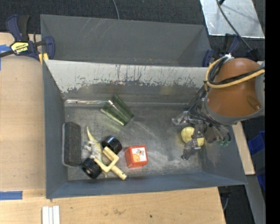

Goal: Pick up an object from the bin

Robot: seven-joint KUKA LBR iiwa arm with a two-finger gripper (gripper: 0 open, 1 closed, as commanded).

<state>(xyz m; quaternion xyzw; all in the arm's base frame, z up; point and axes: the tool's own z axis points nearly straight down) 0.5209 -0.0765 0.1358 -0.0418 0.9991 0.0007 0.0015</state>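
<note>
My gripper (185, 136) hangs low over the right part of the bin floor. Its fingers stand apart, one fingertip (178, 121) toward the back and the other toward the front. Between them sits a small round yellow thing (187, 134); I cannot tell whether either finger touches it. A small orange-red box (136, 156) with a white label lies on the floor to the left of the gripper, well apart from it.
A cream plastic toy with black wheels (102, 158) and a long black block (72, 143) lie at the front left. A green translucent block (117, 111) lies near the back wall. The arm's orange cover hangs over the bin's right wall.
</note>
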